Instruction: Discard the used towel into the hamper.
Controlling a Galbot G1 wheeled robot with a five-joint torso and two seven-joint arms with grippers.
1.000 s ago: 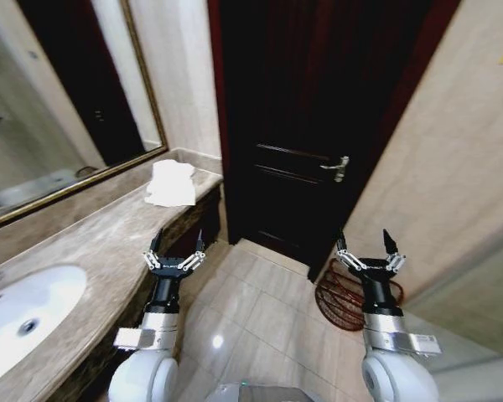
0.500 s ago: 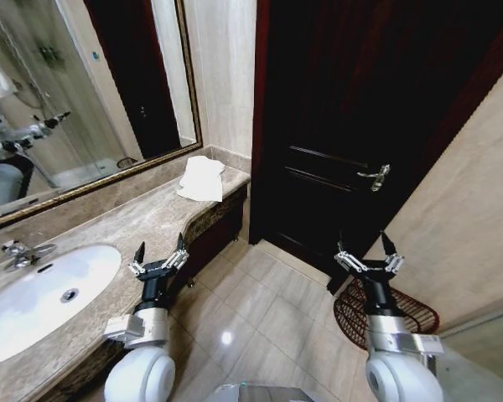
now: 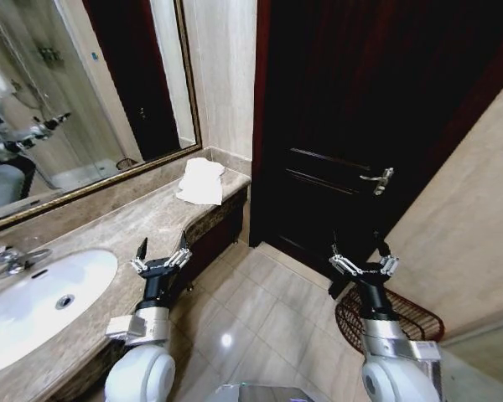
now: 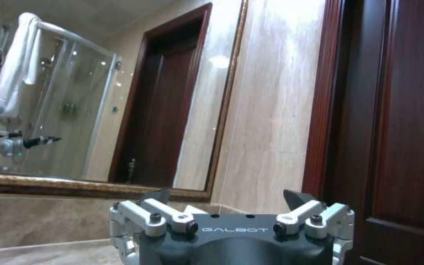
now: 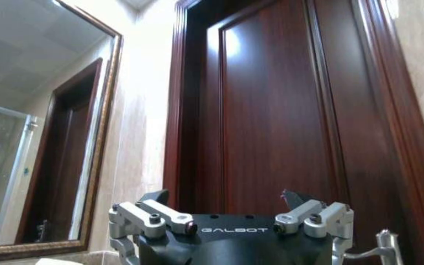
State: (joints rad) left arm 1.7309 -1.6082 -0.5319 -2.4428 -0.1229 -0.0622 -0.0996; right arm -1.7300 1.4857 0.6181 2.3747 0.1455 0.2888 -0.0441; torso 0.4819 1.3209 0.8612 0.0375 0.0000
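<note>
Towel (image 3: 201, 180) on counter (image 3: 126, 226) — hamper (image 3: 394, 314) on floor; both claws spread.

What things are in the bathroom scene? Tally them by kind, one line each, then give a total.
Towel on the counter: 1
Hamper on the floor: 1
Sink: 1
Faucet: 1
Mirror: 1
Door: 1
Grippers, left and right, both open and empty: 2
Total: 8
</note>
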